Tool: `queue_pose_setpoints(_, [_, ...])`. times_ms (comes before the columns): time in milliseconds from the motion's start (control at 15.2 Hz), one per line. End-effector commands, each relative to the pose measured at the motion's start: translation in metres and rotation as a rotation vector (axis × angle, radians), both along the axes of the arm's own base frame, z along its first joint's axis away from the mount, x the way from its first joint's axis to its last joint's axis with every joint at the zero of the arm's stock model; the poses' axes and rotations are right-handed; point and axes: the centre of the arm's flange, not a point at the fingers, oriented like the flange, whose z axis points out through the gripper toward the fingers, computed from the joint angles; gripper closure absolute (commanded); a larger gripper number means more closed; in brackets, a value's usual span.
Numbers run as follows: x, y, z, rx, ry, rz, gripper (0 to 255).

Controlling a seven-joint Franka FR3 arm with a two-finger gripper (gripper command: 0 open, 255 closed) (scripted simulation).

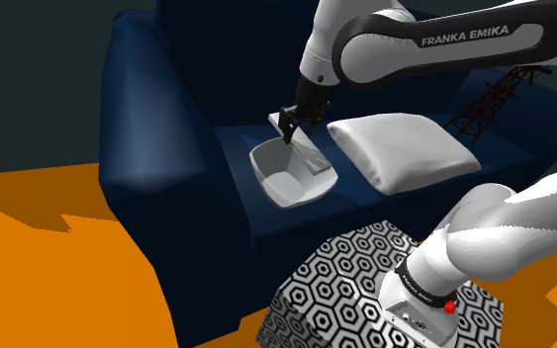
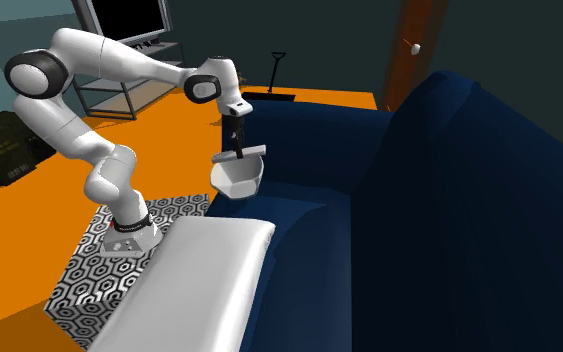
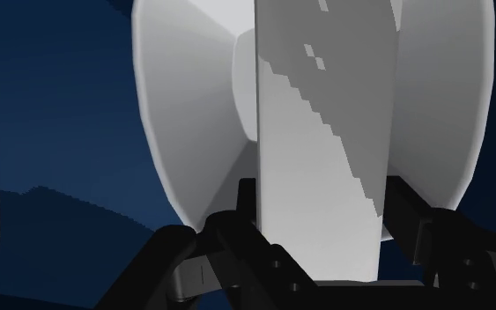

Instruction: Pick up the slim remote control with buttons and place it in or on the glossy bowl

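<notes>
"Holding anything in that end effector (image 3: pixel 323 189)?"

"Yes. My two black fingers (image 3: pixel 244 211) are clamped on the remote (image 3: pixel 321 132), one on each long edge. It is a flat grey slab, and it runs straight out from my grip."

"Where is the remote relative to the bowl (image 1: pixel 266 170)?"

"Right over it. In the wrist view the white hollow lies behind the remote on both sides. In the second exterior view the remote sits level at the rim. I cannot tell whether it touches."

"And the bowl itself?"

"It stands on the seat of the blue sofa (image 1: pixel 157 129), near a white pillow (image 1: pixel 400 148) on the shoulder view's right."
</notes>
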Motion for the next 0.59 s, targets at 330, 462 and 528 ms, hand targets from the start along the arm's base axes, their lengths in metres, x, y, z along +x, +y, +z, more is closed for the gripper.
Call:
queue_pose_setpoints(330, [0.0,0.0,0.0,0.0,0.0,0.0,0])
queue_pose_setpoints(462, [-0.001,0.001,0.013,0.0,0.0,0.0,0])
queue_pose_setpoints(528, [-0.003,0.002,0.026,0.0,0.0,0.0,0])
